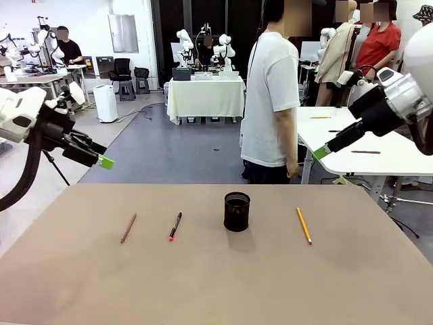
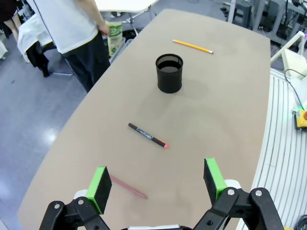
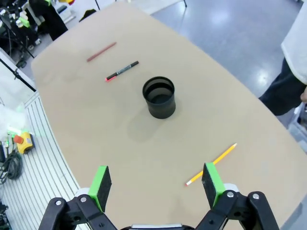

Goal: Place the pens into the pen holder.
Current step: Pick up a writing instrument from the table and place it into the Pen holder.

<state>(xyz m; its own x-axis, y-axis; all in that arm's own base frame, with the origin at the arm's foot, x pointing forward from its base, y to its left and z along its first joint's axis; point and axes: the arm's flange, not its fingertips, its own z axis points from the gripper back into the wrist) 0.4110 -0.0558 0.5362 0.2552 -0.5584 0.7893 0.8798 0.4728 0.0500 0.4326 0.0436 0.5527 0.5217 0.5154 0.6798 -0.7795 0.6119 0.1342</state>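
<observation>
Three pens lie flat on the tan table point(image 1: 216, 271). A reddish-brown pen point(image 1: 128, 228) point(image 2: 128, 188) point(image 3: 101, 51) is at the left, and a black pen with a red tip point(image 1: 175, 225) point(image 2: 147, 135) point(image 3: 122, 70) lies just right of it. Right of the cup rests a yellow pencil point(image 1: 304, 225) point(image 2: 193, 46) point(image 3: 211, 164). The black mesh pen holder point(image 1: 237, 211) point(image 2: 169, 73) point(image 3: 159, 97) stands upright in the middle, nothing showing inside it. My left gripper point(image 1: 105, 162) point(image 2: 156, 182) hangs open, high above the table's left edge. My right gripper point(image 1: 321, 152) point(image 3: 156, 184) hangs open, high over the right side.
A person in a white T-shirt point(image 1: 271, 101) stands at the far side of the table, hands down. A white table point(image 1: 365, 145) with small items stands behind on the right. Other tables and equipment fill the far room.
</observation>
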